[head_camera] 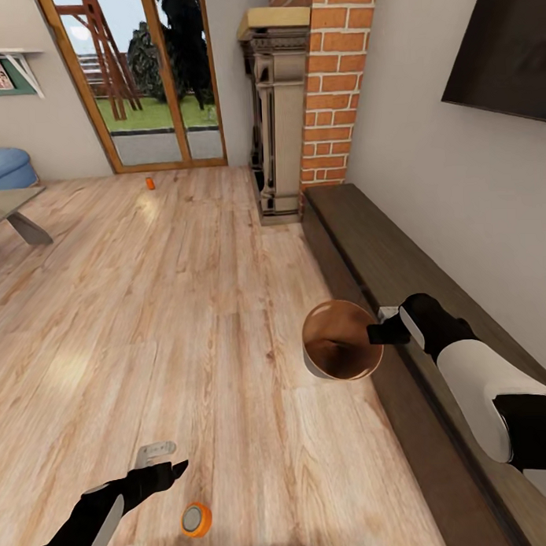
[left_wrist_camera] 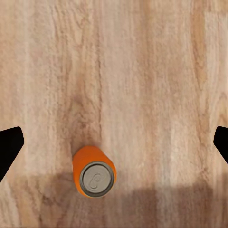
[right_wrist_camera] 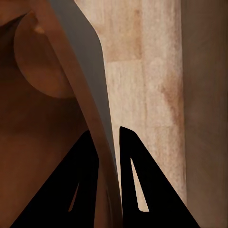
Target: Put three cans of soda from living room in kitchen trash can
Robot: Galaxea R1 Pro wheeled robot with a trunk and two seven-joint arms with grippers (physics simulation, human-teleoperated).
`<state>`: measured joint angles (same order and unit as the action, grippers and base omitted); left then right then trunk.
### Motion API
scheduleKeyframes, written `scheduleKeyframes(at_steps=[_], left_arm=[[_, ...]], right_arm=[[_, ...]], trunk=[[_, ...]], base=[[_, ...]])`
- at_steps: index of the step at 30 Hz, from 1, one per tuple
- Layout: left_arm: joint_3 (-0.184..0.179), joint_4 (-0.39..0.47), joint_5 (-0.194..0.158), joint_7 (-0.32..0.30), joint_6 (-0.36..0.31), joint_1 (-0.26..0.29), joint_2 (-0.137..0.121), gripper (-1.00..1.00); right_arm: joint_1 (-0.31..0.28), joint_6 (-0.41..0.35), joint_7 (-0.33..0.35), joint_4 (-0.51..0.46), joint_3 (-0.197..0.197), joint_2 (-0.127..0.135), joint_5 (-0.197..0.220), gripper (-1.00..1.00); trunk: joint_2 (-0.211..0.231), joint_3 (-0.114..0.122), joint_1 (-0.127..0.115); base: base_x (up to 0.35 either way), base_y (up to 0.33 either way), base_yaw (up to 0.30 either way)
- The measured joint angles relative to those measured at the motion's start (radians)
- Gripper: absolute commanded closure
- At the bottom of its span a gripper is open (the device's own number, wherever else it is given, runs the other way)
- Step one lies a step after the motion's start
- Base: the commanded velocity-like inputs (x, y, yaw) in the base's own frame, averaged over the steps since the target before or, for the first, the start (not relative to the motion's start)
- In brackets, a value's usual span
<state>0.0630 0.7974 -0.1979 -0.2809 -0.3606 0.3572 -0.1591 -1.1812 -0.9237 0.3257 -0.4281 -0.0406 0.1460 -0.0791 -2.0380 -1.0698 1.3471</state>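
Right end effector (head_camera: pixel 375 333) is clamped on the rim of the bin (head_camera: pixel 319 364), one finger inside the wall, one outside; the right wrist view confirms the wall pinched between them. Bin sits centre-right of the head frame, beside the long dark bench (head_camera: pixel 398 261) along the wall, and from what shows of its brown inside, no cans in it yet.

Left end effector (head_camera: pixel 163 458) is spread wide, lower left of the head frame, hovering above the floor (head_camera: pixel 188 307). The left wrist view shows the fingertips (left_wrist_camera: pixel 10 147) far apart at the frame edges with an orange can (left_wrist_camera: pixel 93 172) standing upright on the floor between them, lower centre, untouched. Same can in the head view at bottom centre-left (head_camera: pixel 196 519), just beside my left end effector.

Second orange can (head_camera: pixel 149 183) is far off, upper left of the head frame, near the glass door (head_camera: pixel 140 81). Blue can: can't locate it.

Progress estimate: zero of three binned. Near can is the obvious first pick; the far one and the blue one remain, then the bin has to end up in the kitchen.
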Motion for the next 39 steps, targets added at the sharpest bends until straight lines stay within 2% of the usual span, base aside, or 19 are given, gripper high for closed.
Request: scheduleKeyframes(at_steps=[3, 10, 32, 39], left_arm=[[0.000, 0.001, 0.000, 0.000, 0.000, 0.000, 0.001, -1.00], [0.001, -0.002, 0.000, 0.000, -0.001, 0.000, -0.001, -1.00], [0.000, -0.004, 0.003, 0.006, -0.001, 0.000, 0.000, -1.00], [-0.001, -0.003, 0.001, 0.005, 0.000, 0.000, 0.002, -1.00]], right_arm=[[0.000, 0.000, 0.001, 0.000, 0.000, 0.000, 0.000, 1.00], [0.000, 0.000, 0.001, -0.001, 0.000, 0.000, -0.001, 1.00], [-0.001, -0.009, 0.001, -0.008, -0.001, -0.001, -0.001, 1.00], [-0.008, -0.017, 0.001, -0.011, -0.001, -0.006, -0.001, 1.00]], trunk=[[0.000, 0.000, 0.000], [-0.049, -0.023, 0.027], [-0.203, -0.123, 0.111], [-0.203, -0.134, 0.111]], base=[[0.014, 0.000, 0.000], [0.003, 0.000, 0.000], [0.000, 0.000, 0.000], [0.000, 0.000, 0.000]])
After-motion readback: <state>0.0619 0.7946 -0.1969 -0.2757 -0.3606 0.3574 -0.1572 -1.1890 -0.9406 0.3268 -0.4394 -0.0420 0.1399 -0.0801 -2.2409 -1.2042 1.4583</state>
